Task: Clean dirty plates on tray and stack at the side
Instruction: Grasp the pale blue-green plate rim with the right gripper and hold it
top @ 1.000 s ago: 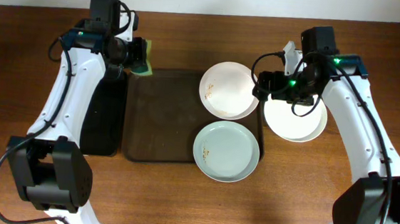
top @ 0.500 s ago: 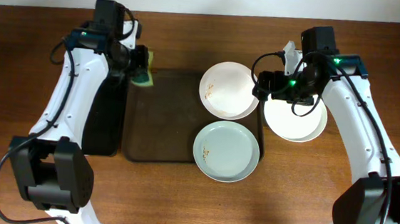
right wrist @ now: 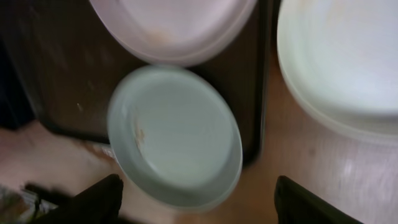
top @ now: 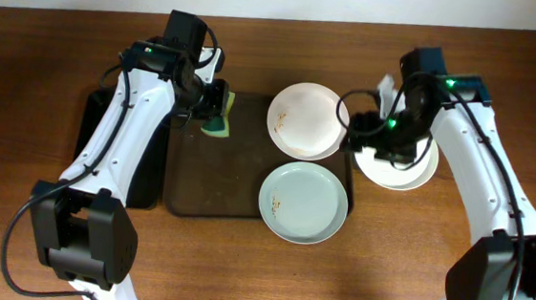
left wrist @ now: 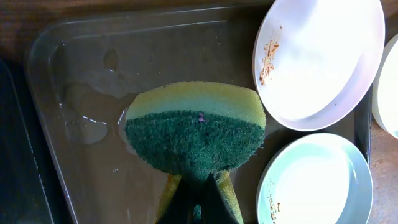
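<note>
My left gripper (top: 216, 115) (left wrist: 199, 200) is shut on a green-and-yellow sponge (top: 218, 122) (left wrist: 195, 127) and holds it over the back of the brown tray (top: 210, 179) (left wrist: 87, 93). A white plate (top: 306, 120) (left wrist: 320, 56) with brown specks rests on the tray's back right corner. The pale blue-green plate (top: 303, 203) (left wrist: 320, 186) (right wrist: 174, 134) with specks sits at the tray's front right. A second white plate (top: 403, 168) (right wrist: 345, 59) lies on the table right of the tray. My right gripper (top: 363, 136) (right wrist: 198, 186) is open and empty above the gap between the white plates.
A narrower black tray (top: 146, 184) lies along the brown tray's left side, partly under my left arm. The brown tray's surface shows wet patches (left wrist: 84, 127). The wooden table (top: 412, 267) surrounds everything.
My left gripper carried the sponge rightward from the tray's back left corner over the tray, toward the white plate. My right gripper shifted slightly down and forward.
</note>
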Available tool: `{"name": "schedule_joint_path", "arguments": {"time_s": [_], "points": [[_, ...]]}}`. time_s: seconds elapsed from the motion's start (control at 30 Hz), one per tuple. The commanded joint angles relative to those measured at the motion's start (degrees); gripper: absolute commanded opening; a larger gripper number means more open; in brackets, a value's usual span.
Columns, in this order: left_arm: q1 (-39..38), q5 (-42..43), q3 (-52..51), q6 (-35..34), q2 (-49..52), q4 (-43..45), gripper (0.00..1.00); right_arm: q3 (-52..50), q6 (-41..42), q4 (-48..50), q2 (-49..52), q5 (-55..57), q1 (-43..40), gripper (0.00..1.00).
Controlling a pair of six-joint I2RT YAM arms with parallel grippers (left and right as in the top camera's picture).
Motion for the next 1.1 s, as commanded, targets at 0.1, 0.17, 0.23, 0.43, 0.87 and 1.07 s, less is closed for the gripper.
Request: {"name": "schedule_joint_path", "arguments": {"time_s": [0.1, 0.17, 0.23, 0.43, 0.87, 1.07], "points": [[0.0, 0.63, 1.05, -1.44, -0.44, -0.02, 0.01, -13.94, 4.17, 2.27, -0.37, 0.39, 2.36, 0.61], [0.02, 0.61, 1.05, -1.44, -0.44, 0.09, 0.01, -16.98, 5.62, 4.24, -0.37, 0.39, 2.95, 0.57], [0.0, 0.61, 1.05, -1.44, -0.44, 0.57, 0.01, -19.54, 6.58, 6.78, -0.37, 0.79, 3.8, 0.53], [0.02, 0.61, 1.05, -1.44, -0.44, 1.2, 0.01, -22.12, 12.81, 13.57, -0.35, 8.28, 7.15, 0.44], [0.0, 0.61, 1.05, -1.42, -0.44, 1.92, 0.01, -25.86, 16.76, 17.62, -0.33, 15.23, 12.68, 0.32], [0.02, 0.61, 1.05, -1.42, -0.44, 2.47, 0.01, -25.86, 16.72, 18.01, -0.31, 15.23, 12.68, 0.04]]}}
